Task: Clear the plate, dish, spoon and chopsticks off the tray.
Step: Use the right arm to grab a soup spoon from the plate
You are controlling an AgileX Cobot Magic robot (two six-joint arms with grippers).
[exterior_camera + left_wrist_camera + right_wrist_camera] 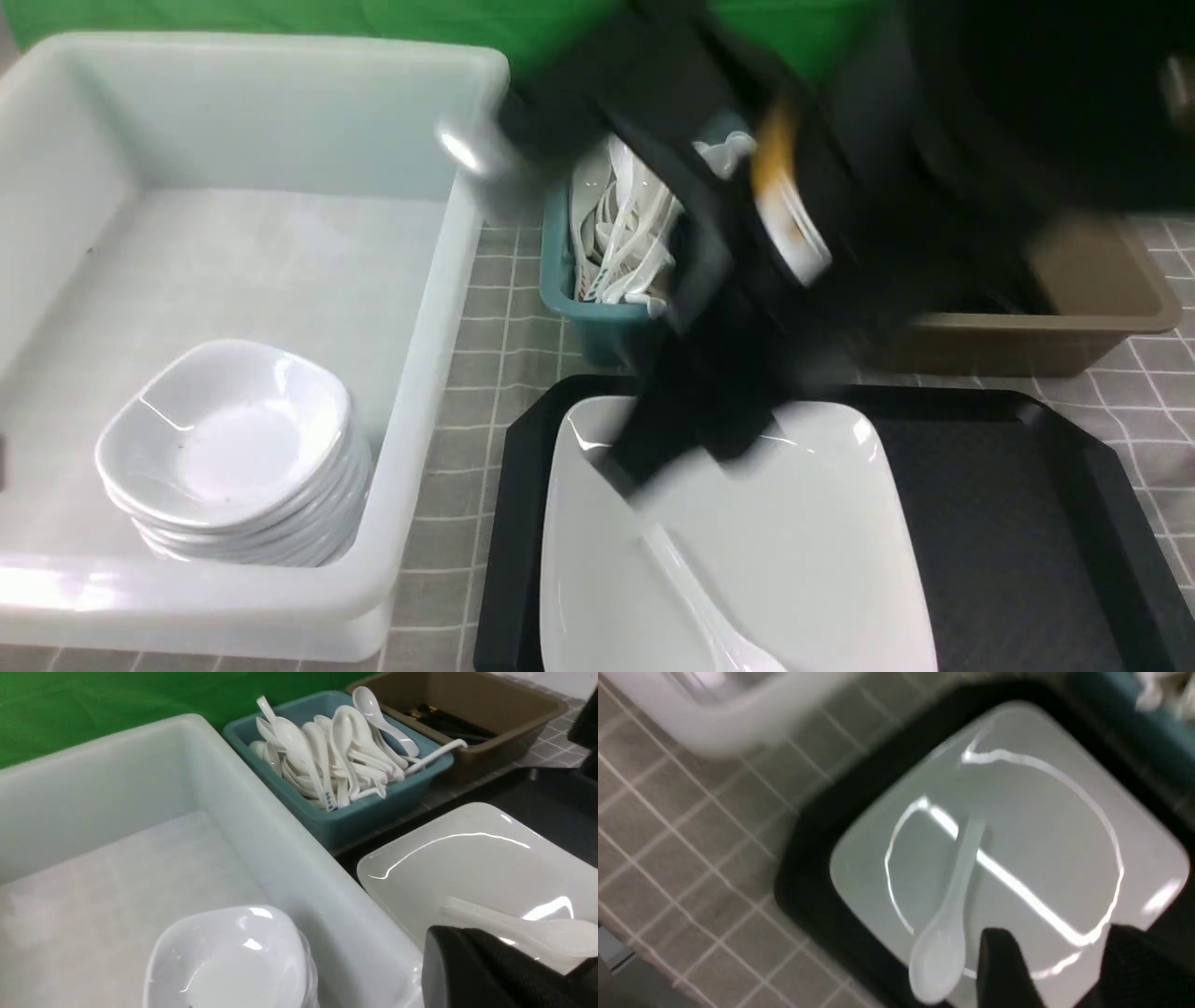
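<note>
Plainly, one black tray (1008, 523) sits on the checked bench (485, 308), and one large white plate (822, 541) covers the tray's left half. One white spoon (709, 607) lies on that plate, its bowl toward the tray's near edge and its handle pointing toward the far edge.

The right gripper (1069, 970) hangs high over the plate. Its two fingers (1004, 970) are spread apart with nothing between them. The front view shows this arm only as a dark blur. The left gripper (495, 970) is high up, well to the tray's left, pressed together.

Three tubs stand around the tray. A white tub (420, 308) to its left holds one stack of small white dishes (233, 439), whose layers I cannot count exactly. A teal tub (355, 816) beyond the tray's far left corner holds a tangle of spoons (336, 751) too jumbled to count. A brown tub (504, 742) beyond the far edge holds black chopsticks (444, 721), too dim to number.
</note>
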